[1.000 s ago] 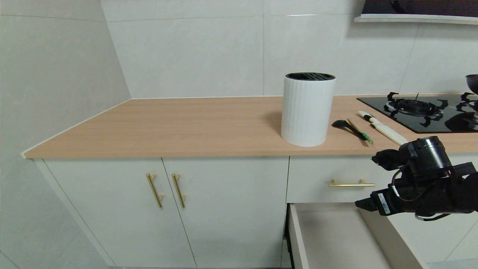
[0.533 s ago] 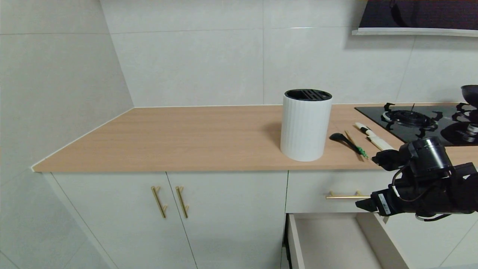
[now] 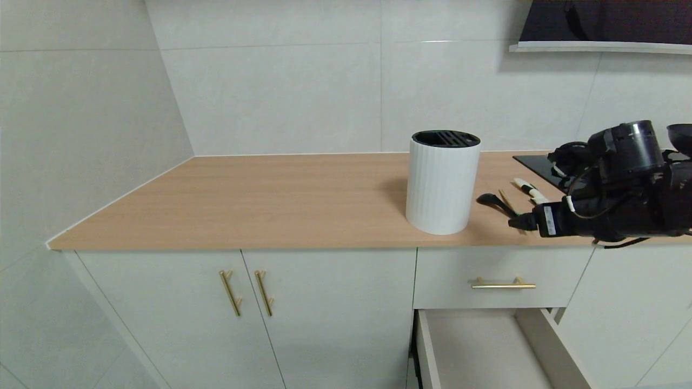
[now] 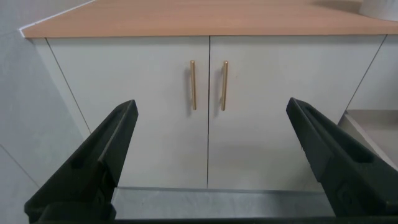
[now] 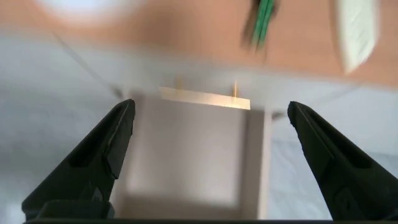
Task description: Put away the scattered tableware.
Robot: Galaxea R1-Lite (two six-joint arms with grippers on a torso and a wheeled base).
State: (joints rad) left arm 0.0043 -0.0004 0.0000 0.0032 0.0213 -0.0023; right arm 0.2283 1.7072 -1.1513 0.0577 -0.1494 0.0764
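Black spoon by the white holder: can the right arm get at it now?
Probably yes: the right gripper is open at the counter edge, close to the black spoon, nothing between.

Spoon [image 3: 487, 199], knife [image 3: 524, 186] on counter [image 3: 270, 200], right of holder [image 3: 442, 181]

the tall white ribbed cylindrical holder [image 3: 442, 183] stands just left of the black spoon [image 3: 489, 199] and white-handled knife [image 3: 525, 185], walling off that side. left of it the light wooden countertop [image 3: 270, 194] offers wide passage; the pulled-out white drawer [image 3: 476, 346] juts out below.
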